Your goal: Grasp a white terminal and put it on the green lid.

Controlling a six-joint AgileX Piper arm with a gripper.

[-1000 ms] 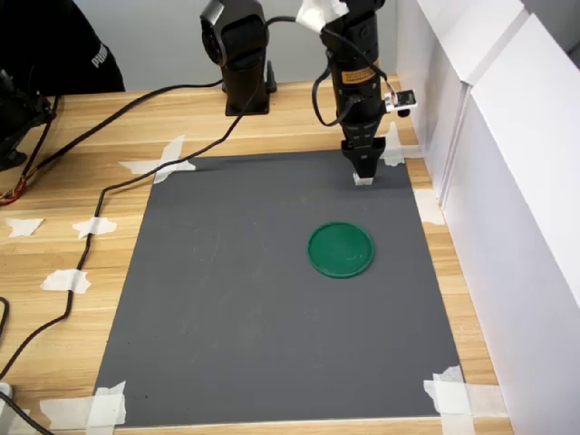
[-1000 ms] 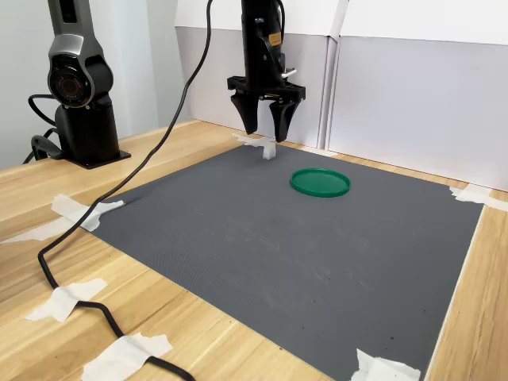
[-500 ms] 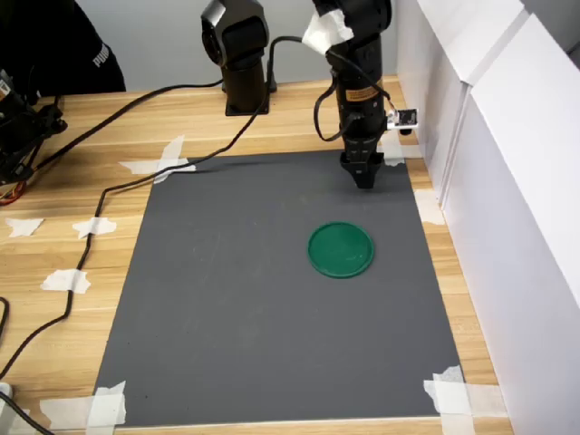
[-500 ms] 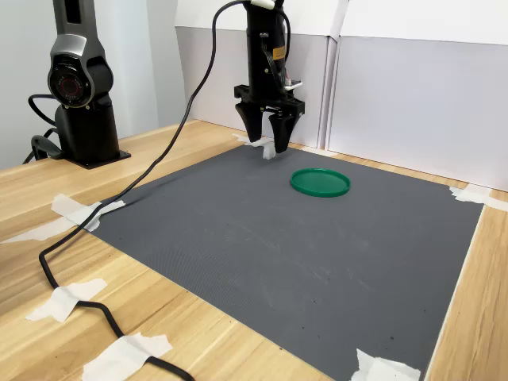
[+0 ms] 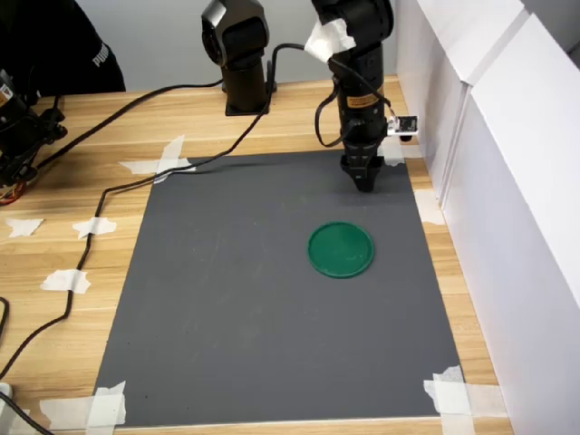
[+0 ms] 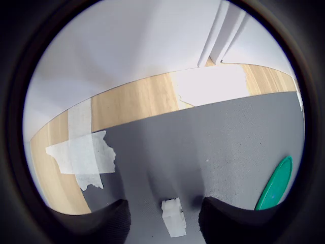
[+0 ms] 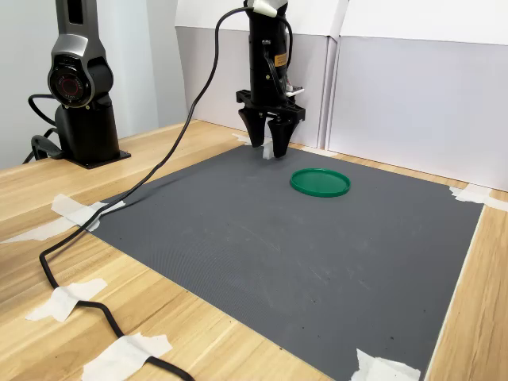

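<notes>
- The pincer [image 7: 268,148] stands upright, tips low over the mat's [image 5: 236,299] far corner, jaws partly open and holding nothing.
- In the wrist view the terminal [image 6: 173,217] lies on the mat directly between the two fingers [image 6: 104,222], touching neither; its long axis runs roughly along the gap.
- The lid [image 5: 341,249] lies near, toward the mat's middle, with bare mat between.
- A white wall [image 5: 517,208] stands close beside the pincer.

Pale wooden tabletop [image 5: 100,136] under a dark grey mat [image 5: 245,308] (corners taped); white panel walls [image 7: 413,103] behind.
</notes>
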